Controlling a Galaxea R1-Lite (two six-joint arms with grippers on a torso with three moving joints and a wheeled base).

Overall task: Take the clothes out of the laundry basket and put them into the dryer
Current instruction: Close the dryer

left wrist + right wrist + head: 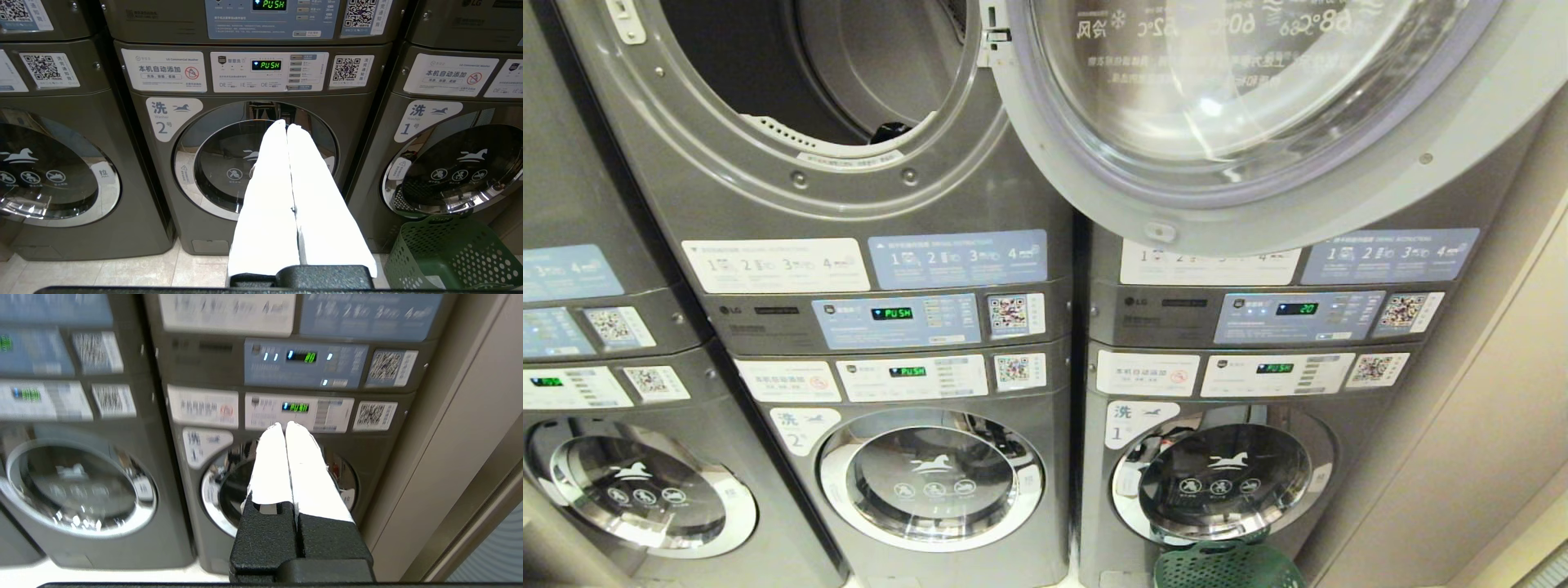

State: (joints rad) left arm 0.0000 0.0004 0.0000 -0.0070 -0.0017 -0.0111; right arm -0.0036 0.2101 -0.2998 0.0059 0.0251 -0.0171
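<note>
The dryer [849, 196] stands in the upper row with its drum open. Its round glass door [1241, 98] is swung out to the right. A small dark lump [890, 131], maybe clothes, lies at the drum's lower lip. On the floor before washer 1 sits the green perforated laundry basket [1229, 567] [449, 253]; what it contains is hidden. My left gripper [286, 124] is shut and empty, pointing at washer 2's door. My right gripper [284, 425] is also shut and empty, in front of washer 1. Neither arm shows in the head view.
Washer 2 [253, 163] and washer 1 [1225, 482] sit closed under the dryers, with a third stack [629, 490] to the left. A beige wall panel [1486, 425] bounds the right side. Pale floor tiles [122, 273] lie before the machines.
</note>
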